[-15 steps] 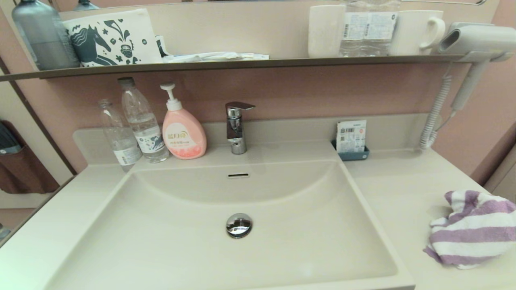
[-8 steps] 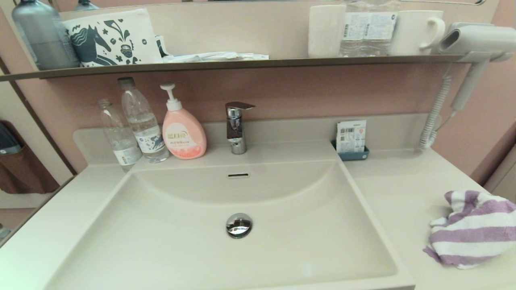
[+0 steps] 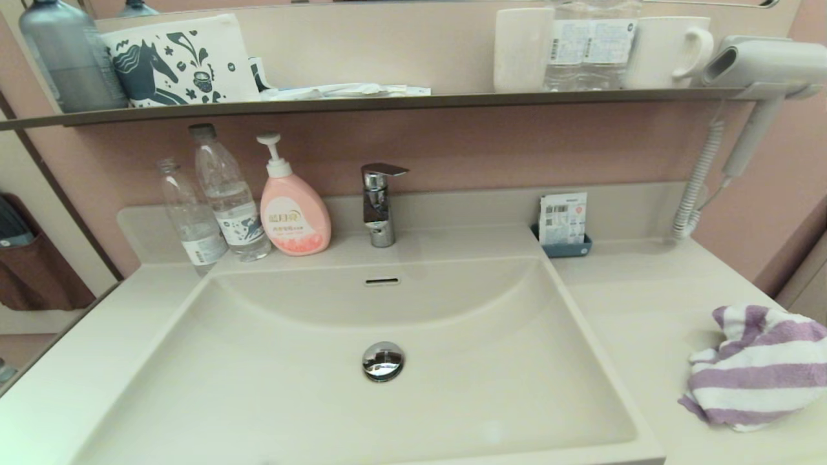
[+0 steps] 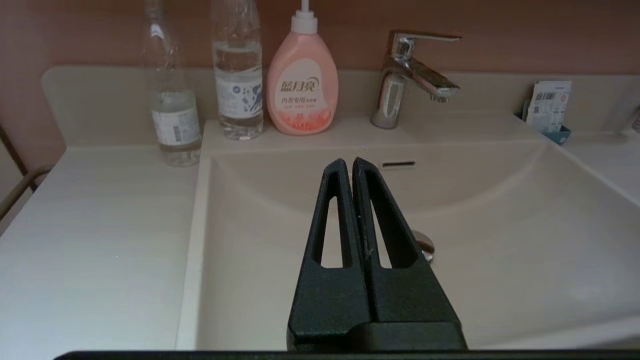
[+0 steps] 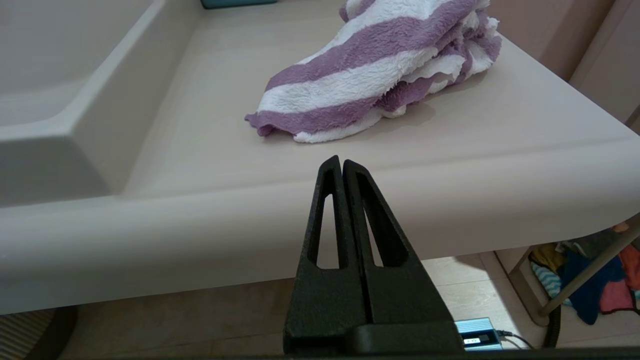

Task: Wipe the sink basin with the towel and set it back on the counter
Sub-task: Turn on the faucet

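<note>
The purple-and-white striped towel (image 3: 756, 367) lies crumpled on the counter (image 3: 646, 303) to the right of the sink basin (image 3: 271, 381). Its chrome drain plug (image 3: 382, 360) and overflow slot (image 3: 382, 281) show. Neither gripper appears in the head view. My right gripper (image 5: 341, 162) is shut and empty, held in front of the counter's front edge, short of the towel (image 5: 380, 65). My left gripper (image 4: 348, 164) is shut and empty, hanging above the basin (image 4: 500, 235) and pointing toward the overflow slot (image 4: 398, 163).
A chrome faucet (image 3: 380, 203), a pink soap dispenser (image 3: 292, 210) and two clear bottles (image 3: 213, 200) stand behind the basin. A small blue tray (image 3: 564, 245) with a packet sits at the back right. A dark wall shelf (image 3: 387, 101) and a hair dryer (image 3: 759, 64) hang above.
</note>
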Motion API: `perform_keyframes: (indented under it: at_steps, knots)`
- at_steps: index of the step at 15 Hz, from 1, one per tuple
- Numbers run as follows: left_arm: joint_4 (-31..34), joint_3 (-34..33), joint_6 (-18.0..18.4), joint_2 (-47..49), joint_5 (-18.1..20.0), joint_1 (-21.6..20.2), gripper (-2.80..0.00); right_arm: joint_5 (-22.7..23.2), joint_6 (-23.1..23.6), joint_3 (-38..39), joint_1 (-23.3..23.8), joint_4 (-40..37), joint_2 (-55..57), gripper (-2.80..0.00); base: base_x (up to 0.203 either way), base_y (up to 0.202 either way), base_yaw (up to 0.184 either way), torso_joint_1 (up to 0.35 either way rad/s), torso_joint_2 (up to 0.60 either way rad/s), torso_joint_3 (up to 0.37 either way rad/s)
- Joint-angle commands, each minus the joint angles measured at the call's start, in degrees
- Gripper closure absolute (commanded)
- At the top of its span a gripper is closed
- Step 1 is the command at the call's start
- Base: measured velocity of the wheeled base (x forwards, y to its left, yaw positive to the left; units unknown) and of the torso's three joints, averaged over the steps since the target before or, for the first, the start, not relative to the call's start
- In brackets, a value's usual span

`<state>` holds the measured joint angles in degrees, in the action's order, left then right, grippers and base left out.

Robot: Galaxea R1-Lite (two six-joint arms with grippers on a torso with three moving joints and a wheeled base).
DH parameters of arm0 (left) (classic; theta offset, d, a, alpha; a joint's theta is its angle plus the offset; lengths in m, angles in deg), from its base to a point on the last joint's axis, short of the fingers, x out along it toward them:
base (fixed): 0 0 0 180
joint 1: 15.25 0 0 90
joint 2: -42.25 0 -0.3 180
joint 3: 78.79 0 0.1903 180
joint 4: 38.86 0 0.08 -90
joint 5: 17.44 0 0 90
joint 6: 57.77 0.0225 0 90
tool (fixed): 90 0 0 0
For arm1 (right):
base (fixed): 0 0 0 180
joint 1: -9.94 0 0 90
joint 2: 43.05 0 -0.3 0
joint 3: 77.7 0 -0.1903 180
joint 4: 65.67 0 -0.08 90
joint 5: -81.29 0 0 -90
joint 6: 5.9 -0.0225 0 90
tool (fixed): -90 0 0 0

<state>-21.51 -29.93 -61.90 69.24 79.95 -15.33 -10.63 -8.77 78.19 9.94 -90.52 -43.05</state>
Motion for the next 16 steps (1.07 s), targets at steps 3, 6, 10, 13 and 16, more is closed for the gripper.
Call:
perform_keyframes:
  at_steps: [3,6,10,13,16]
  knots:
    - [-13.8,2.6,0.6,21.5,0.6,1.2,0.0,0.0,0.0,0.0,0.0,0.0,0.0,0.0,0.0,0.0,0.0,0.0,0.0,0.0]
    - [-21.6,3.7,0.7,33.1,-1.4,7.1,0.0,0.0,0.0,0.0,0.0,0.0,0.0,0.0,0.0,0.0,0.0,0.0,0.0,0.0]
    - [-31.0,6.1,0.7,46.5,-7.9,16.7,0.0,0.0,0.0,0.0,0.0,0.0,0.0,0.0,0.0,0.0,0.0,0.0,0.0,0.0]
    - [-34.2,12.5,1.0,56.0,-9.8,19.7,0.0,0.0,0.0,0.0,0.0,0.0,0.0,0.0,0.0,0.0,0.0,0.0,0.0,0.0]
    - [-34.9,17.9,2.8,64.0,-10.2,22.2,0.0,0.0,0.0,0.0,0.0,0.0,0.0,0.0,0.0,0.0,0.0,0.0,0.0,0.0]
